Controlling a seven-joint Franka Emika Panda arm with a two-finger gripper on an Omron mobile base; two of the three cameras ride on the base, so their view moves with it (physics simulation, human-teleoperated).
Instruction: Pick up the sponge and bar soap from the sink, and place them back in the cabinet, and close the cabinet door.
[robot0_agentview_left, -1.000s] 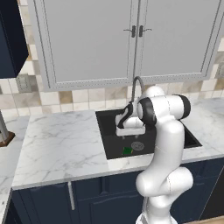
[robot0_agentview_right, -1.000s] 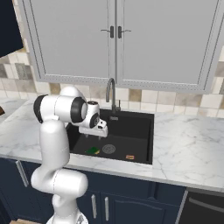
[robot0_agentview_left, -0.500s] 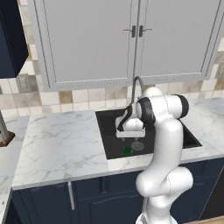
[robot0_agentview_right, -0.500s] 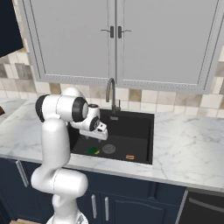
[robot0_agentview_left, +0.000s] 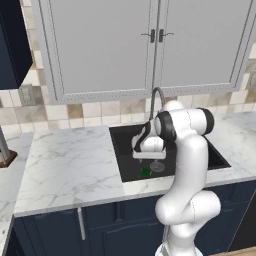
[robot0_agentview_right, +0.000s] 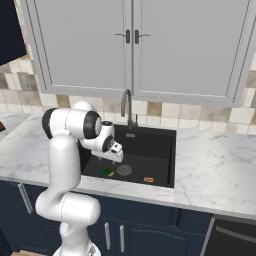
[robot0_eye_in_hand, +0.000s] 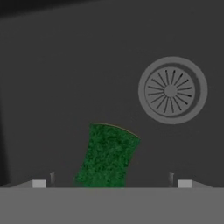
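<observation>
Since the spread fingers (robot0_eye_in_hand: 111, 183) hang over the flat green sponge (robot0_eye_in_hand: 108, 156), with the round grey drain (robot0_eye_in_hand: 172, 90) at two o'clock, an off-centre descent could nudge it aside.

Hand (robot0_eye_in_hand: 111, 183) low, fingers wide apart

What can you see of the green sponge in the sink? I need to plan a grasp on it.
The small flat rectangular sponge with a rough dark green top face lies flat on the floor of the black recessed sink, beside the round grey drain and apart from it. A thin yellow edge shows along its far end. In the hand view it sits slightly askew. Nothing touches it; the open gripper hovers above, jaws wide either side.
</observation>
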